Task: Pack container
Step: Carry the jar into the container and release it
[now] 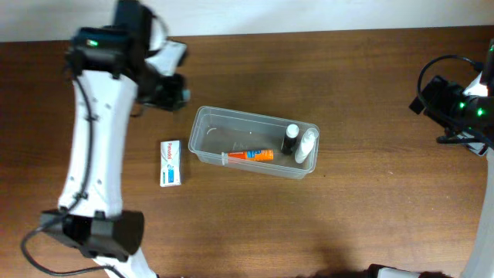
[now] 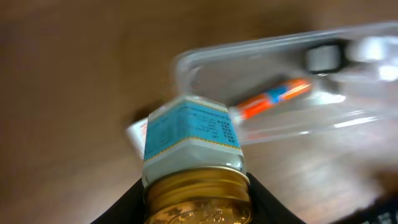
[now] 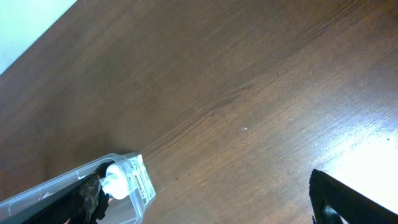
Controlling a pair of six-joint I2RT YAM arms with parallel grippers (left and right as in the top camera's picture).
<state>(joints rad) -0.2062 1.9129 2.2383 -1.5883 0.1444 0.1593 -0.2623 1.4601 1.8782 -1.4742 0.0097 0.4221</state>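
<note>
The clear plastic container stands mid-table and holds an orange tube, a white-capped black bottle and a white bottle. My left gripper hovers beyond the container's left end. In the left wrist view it is shut on a jar with a gold lid and blue label, with the container and orange tube blurred behind. My right gripper is at the far right, open and empty. The container's end shows in its view.
A small white box lies flat on the table left of the container, partly hidden behind the jar in the left wrist view. The brown wooden table spreads in front and to the right. A pale wall runs along its far edge.
</note>
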